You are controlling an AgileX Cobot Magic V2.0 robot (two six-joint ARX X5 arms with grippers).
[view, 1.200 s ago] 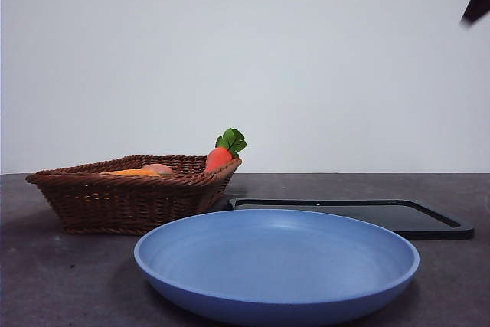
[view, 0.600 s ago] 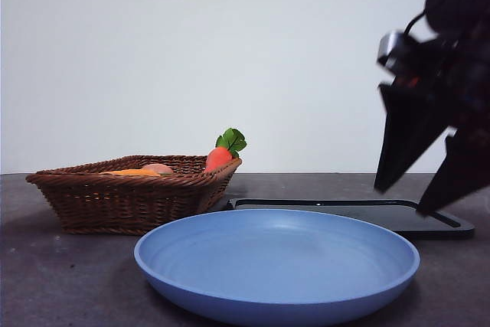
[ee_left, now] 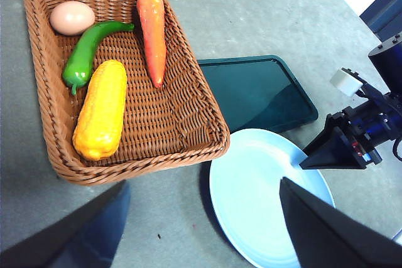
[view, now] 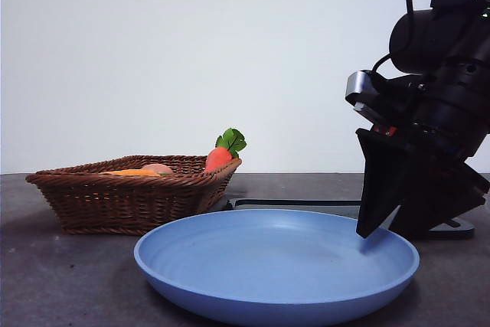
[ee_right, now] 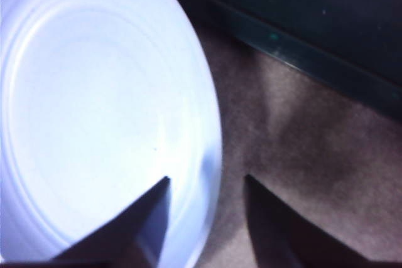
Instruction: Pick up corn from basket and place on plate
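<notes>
On the left of the desk (view: 61, 281) sits the basket (view: 130, 197), holding the corn (ee_left: 100, 110) beside a green pepper (ee_left: 85, 54), an egg (ee_left: 71, 17) and a carrot (ee_left: 152, 26) (its leaves poke over the rim). The plate (view: 276, 266) lies bare in front, the black tray (ee_left: 257, 92) behind it. At the right, the right tool (ee_right: 207, 186) hangs low, jaws parted, seemingly astride the plate's rim. The left tool (ee_left: 201, 218) waits high above the basket and plate, jaws spread wide.
</notes>
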